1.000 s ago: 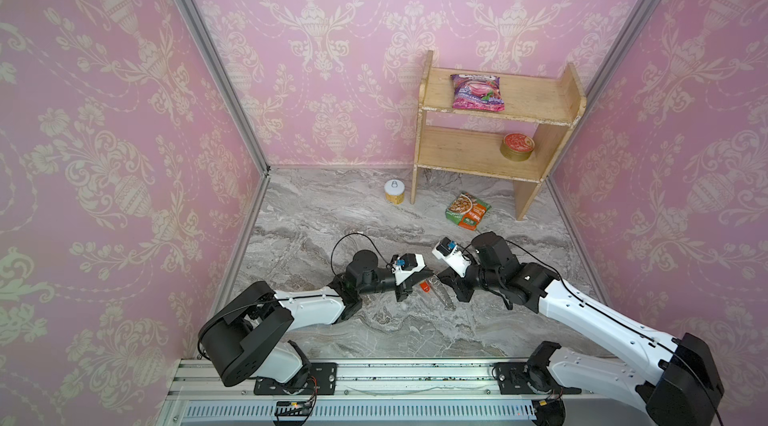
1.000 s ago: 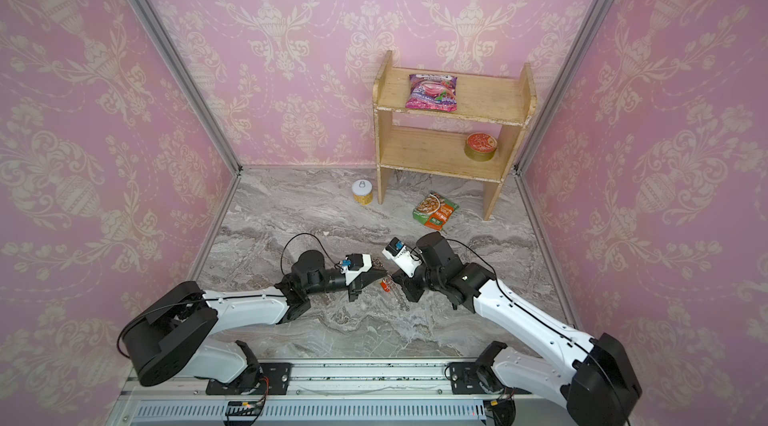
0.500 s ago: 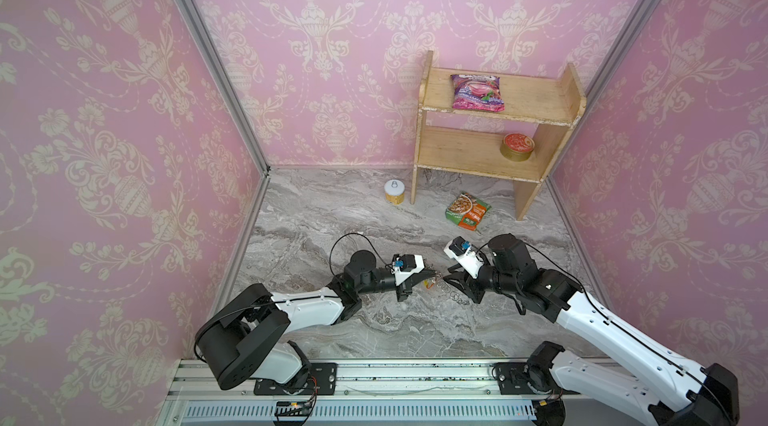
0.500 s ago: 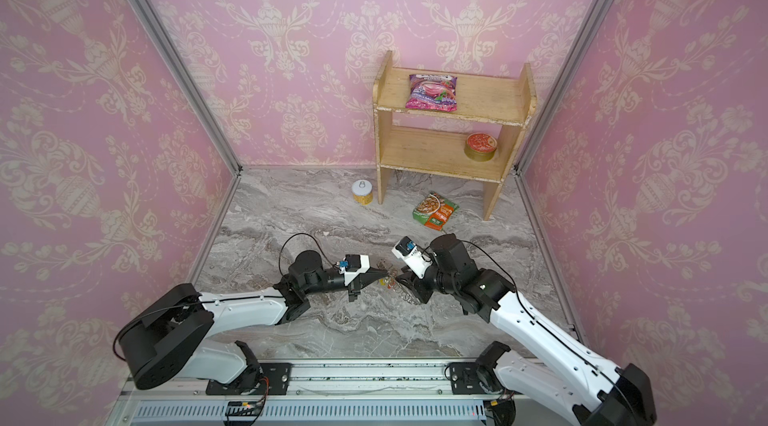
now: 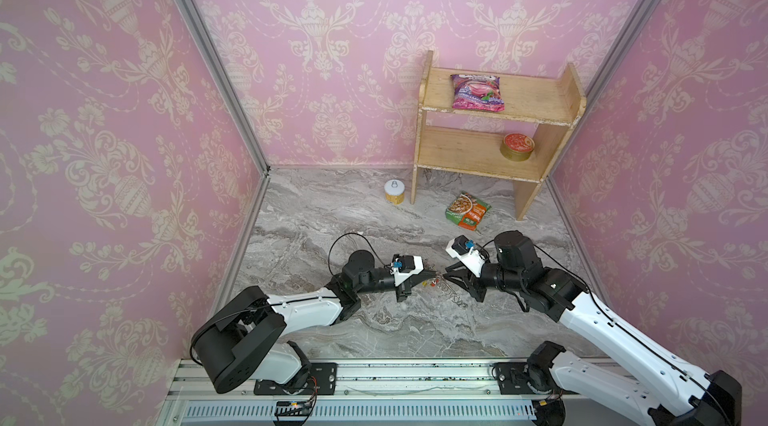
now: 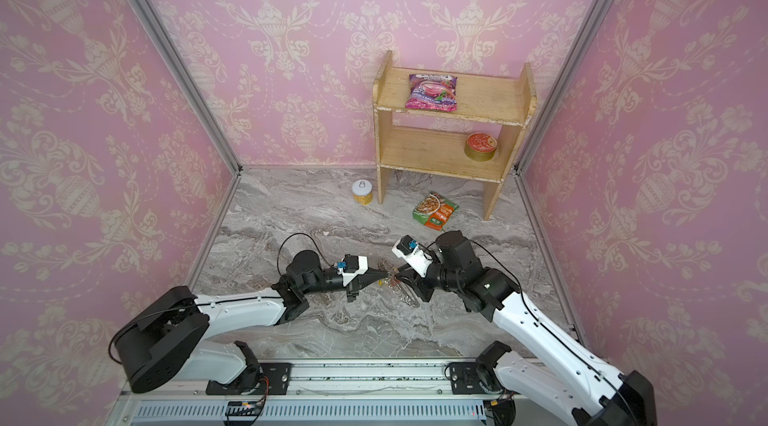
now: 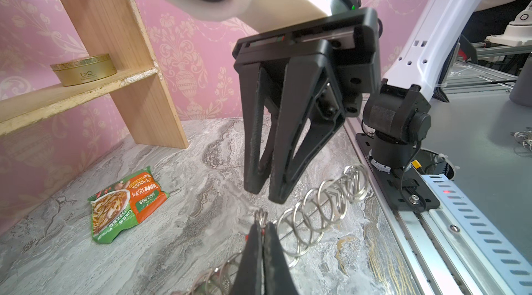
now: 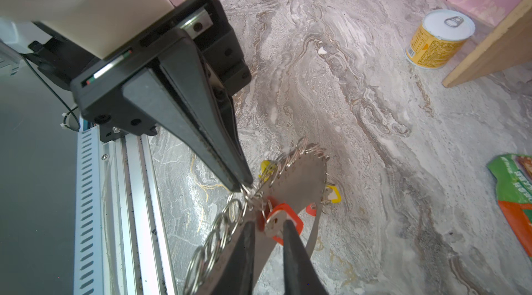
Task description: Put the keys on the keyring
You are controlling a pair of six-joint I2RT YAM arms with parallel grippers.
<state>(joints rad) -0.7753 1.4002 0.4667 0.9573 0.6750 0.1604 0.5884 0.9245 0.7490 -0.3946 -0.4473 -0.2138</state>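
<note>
The keyring hangs in the air between my two grippers: a chain of silver rings [image 7: 316,207] [image 5: 455,297] joined to a grey band [image 8: 299,181]. My left gripper [image 7: 263,228] [image 8: 240,187] [image 5: 434,276] is shut on a small ring at the band's end. Keys hang along the band: one with a red tag [image 8: 288,216] and two with yellow tags [image 8: 266,168] [image 8: 334,194]. My right gripper [image 8: 267,230] [image 7: 264,195] [image 6: 397,276] faces the left one tip to tip. Its jaws stand narrowly open just above the red-tag key and hold nothing.
A wooden shelf [image 5: 494,154] at the back right holds a gold tin [image 5: 516,146] and a pink packet [image 5: 478,91]. A yellow can [image 5: 395,192] and a noodle packet [image 5: 467,210] lie in front of it. The metal rail [image 5: 374,378] runs along the front edge.
The right gripper opened and drew back to the right. The left gripper has kept its hold and place.
</note>
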